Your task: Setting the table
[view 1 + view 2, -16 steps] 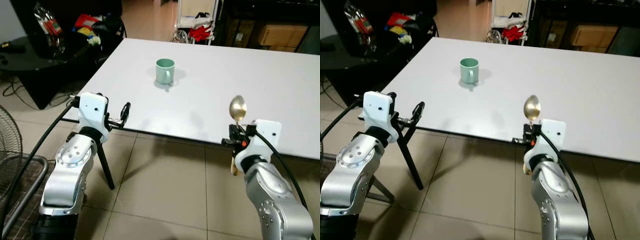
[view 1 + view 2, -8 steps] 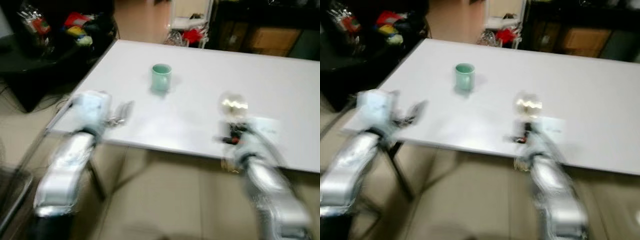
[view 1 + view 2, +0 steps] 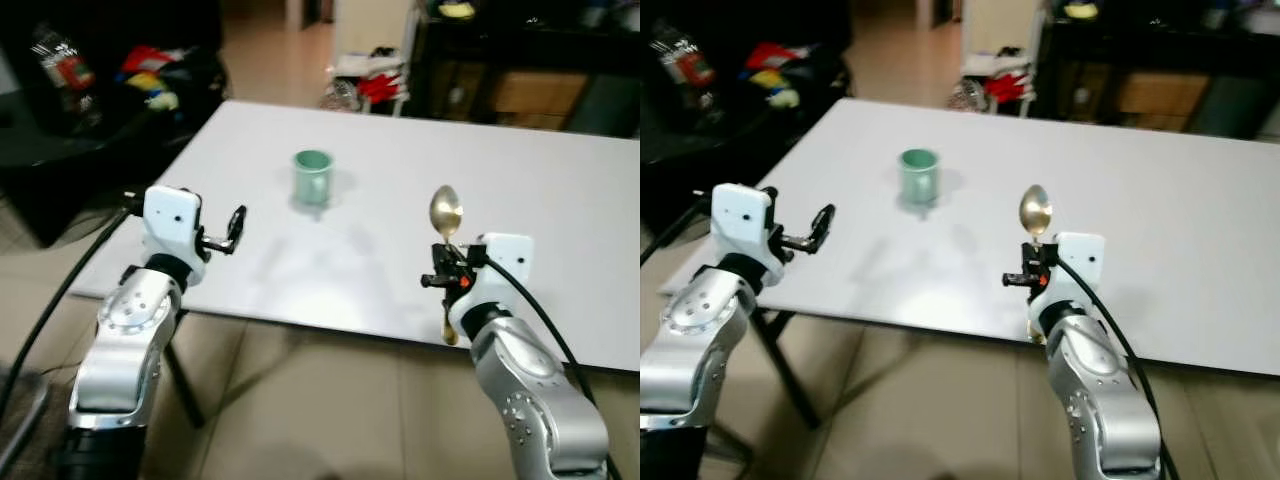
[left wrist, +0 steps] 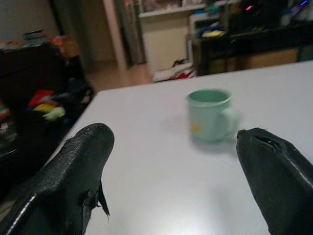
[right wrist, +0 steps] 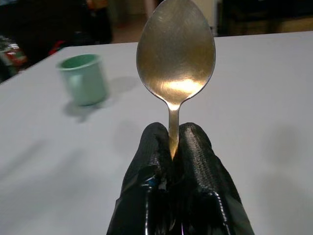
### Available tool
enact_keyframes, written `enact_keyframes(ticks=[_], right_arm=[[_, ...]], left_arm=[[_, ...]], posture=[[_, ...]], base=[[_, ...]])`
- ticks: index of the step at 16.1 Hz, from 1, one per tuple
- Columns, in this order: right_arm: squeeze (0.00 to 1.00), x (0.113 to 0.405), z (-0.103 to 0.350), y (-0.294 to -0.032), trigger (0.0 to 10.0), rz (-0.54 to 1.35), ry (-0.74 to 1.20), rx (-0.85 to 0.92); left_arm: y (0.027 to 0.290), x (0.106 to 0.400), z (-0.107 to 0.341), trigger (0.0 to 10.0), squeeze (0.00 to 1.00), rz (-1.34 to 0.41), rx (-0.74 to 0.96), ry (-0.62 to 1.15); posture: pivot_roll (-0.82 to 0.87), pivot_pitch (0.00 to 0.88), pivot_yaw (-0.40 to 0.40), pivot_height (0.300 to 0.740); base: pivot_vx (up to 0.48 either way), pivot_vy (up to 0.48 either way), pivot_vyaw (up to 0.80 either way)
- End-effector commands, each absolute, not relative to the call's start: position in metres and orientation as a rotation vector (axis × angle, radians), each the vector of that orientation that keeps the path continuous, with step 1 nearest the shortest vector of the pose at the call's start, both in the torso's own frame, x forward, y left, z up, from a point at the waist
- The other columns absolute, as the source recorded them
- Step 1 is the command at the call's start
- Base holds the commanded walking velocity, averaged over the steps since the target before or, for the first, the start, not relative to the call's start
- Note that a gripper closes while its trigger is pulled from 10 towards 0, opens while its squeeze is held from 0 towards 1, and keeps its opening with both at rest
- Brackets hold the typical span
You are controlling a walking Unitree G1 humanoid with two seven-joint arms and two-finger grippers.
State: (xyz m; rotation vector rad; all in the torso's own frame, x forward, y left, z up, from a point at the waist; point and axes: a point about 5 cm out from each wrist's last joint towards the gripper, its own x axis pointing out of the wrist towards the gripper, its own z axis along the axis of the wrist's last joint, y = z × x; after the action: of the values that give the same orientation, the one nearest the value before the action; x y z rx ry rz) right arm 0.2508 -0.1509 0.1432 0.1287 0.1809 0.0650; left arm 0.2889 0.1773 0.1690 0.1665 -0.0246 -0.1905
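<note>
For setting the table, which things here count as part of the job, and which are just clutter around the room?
Part of the job:
- spoon, clamped upright in the right gripper
- green mug standing on the white table
- left gripper, open, empty

Just lying about:
- coloured items on the dark furniture
- red cloth beyond the table

A gold-toned spoon (image 5: 174, 73) stands upright, bowl up, its handle pinched between the closed jaws of the right gripper (image 5: 173, 147); the handle's lower end hangs below them. A pale green mug (image 3: 312, 177) sits upright on the white counter (image 3: 560, 220), well ahead of those jaws and straight ahead of the left gripper (image 4: 171, 171), whose jaws stand wide apart.
</note>
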Motion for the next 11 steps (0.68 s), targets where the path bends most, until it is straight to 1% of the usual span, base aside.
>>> enact_keyframes(ticks=[1,4,11], right_arm=[[0.00,0.2505,0.1447,-0.1582,10.0,0.030,0.173,0.125],[0.00,0.2506,0.1445,-0.1587,10.0,0.024,0.170,0.125],[0.00,0.2492,0.1431,-0.1595,10.0,0.032,0.178,0.120]], left_arm=[[0.1700,0.2904,0.1719,10.0,0.00,-0.225,0.172,-0.036],[0.1694,0.2915,0.1729,10.0,0.00,-0.235,0.169,-0.038],[0.1677,0.2888,0.1700,10.0,0.00,-0.242,0.162,-0.034]], posture=[[0.01,0.000,0.014,0.740],[0.01,0.000,0.025,0.740],[0.01,0.000,0.013,0.740]], base=[[0.289,0.000,0.00],[0.294,0.000,0.00],[0.296,0.000,0.00]])
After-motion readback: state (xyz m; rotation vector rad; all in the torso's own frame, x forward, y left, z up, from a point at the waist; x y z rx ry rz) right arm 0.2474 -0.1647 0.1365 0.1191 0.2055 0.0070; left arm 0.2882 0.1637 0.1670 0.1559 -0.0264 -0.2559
